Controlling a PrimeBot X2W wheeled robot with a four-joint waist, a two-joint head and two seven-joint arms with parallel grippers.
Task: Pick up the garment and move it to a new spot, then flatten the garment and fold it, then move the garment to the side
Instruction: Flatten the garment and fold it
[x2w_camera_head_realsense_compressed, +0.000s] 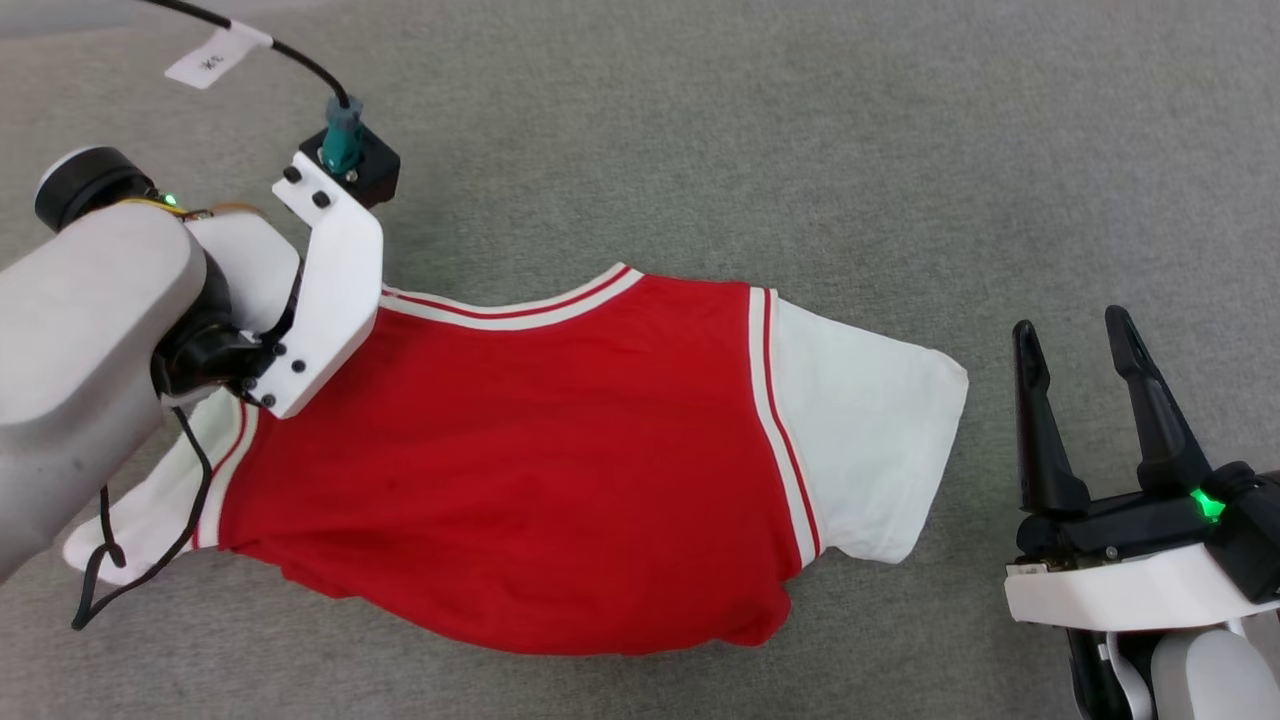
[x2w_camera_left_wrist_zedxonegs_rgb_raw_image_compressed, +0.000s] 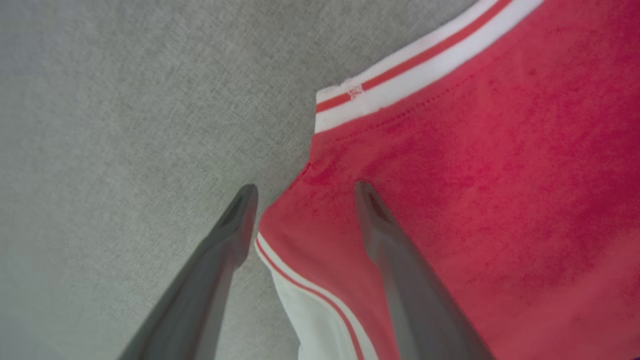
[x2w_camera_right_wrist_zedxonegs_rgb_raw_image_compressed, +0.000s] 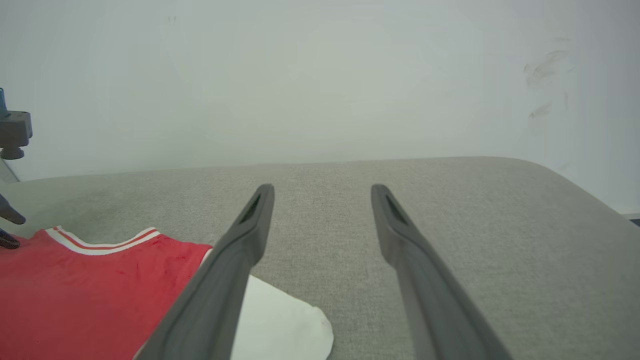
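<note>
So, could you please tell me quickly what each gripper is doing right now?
Left gripper: open, jaws astride the shoulder edge of the shirt, holding nothing.
Right gripper: open, empty, apart from the shirt, beside its sleeve.

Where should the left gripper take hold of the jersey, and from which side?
I'd pinch the garment at its red shoulder edge, between the collar trim and the sleeve seam, coming straight down from above. The fabric lies flat there, and the open left gripper straddles that edge, one finger over the grey surface, one over red cloth.
</note>
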